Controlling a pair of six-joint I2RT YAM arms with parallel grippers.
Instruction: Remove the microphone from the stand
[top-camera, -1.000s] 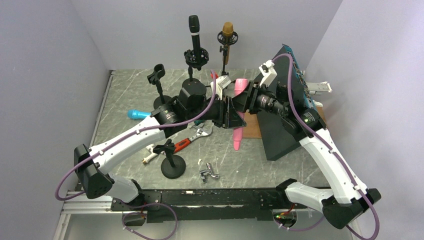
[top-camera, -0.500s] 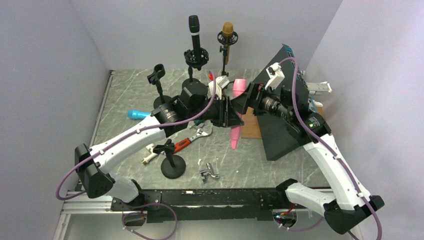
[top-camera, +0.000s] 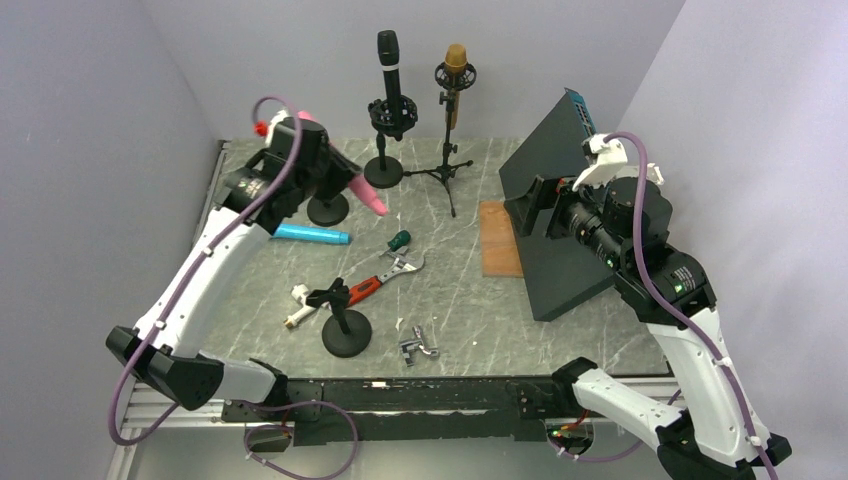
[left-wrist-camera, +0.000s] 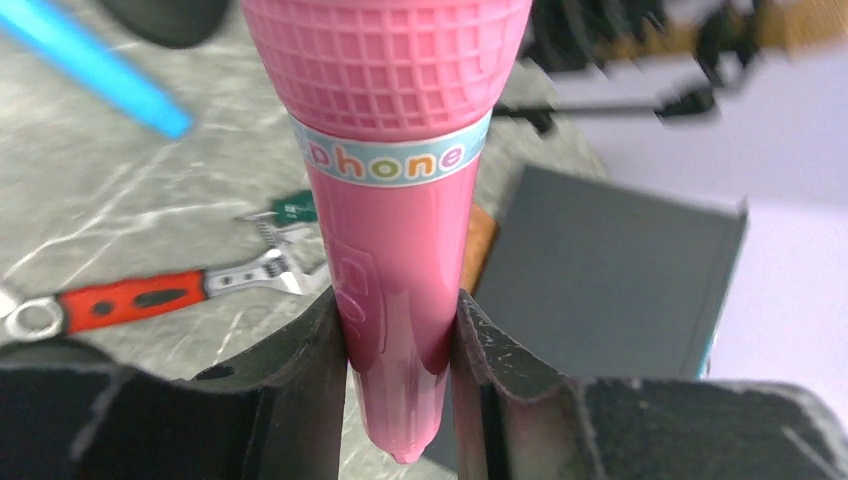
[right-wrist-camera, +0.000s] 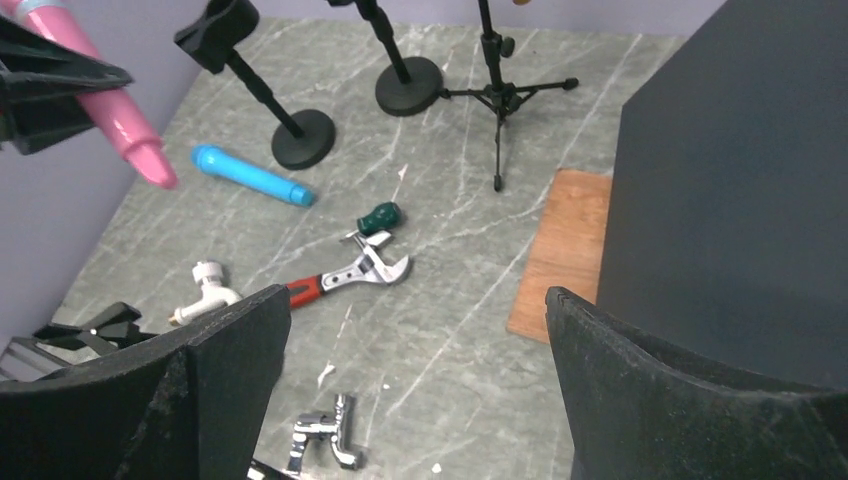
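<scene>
Grey marble-look tabletop (top-camera: 470, 310), lilac walls on three sides. The left gripper (left-wrist-camera: 400, 350) is raised over the rear left corner of the table. It is clamped tight on the pink plastic toy microphone (left-wrist-camera: 395, 220), with both black fingers (left-wrist-camera: 300, 400) pressed against the lower handle. The mic is tilted, with the mesh-pattern head up by the wrist and the rounded tail pointing down and toward the table centre. It is in the air and touches no stand. Just beside it is the empty black clip stand on a round base (top-camera: 320, 180); the overhead view shows the pink tail (top-camera: 368, 200) near that base.

The right gripper (right-wrist-camera: 415, 300) is spread fully wide and holds nothing. It hovers on the right side in front of the dark slanted panel (top-camera: 560, 250).

On the table:
- A blue cylindrical mic handle (top-camera: 312, 234) lies flat near the clip stand's base.
- A red-handled adjustable wrench (top-camera: 385, 275) is at the centre, with a small green knob (top-camera: 399, 240) just behind it.
- A white plastic fitting (top-camera: 298, 300) lies beside a short black stand with a clamp (top-camera: 345, 320).
- A chrome metal fitting (top-camera: 420, 345) is near the front edge.
- A flat wooden board (top-camera: 498, 238) sits against the panel's foot.

At the rear, a black microphone stands upright in a shock-mount stand (top-camera: 388, 70). A gold-headed microphone on a tripod (top-camera: 455, 75) is to its right.
</scene>
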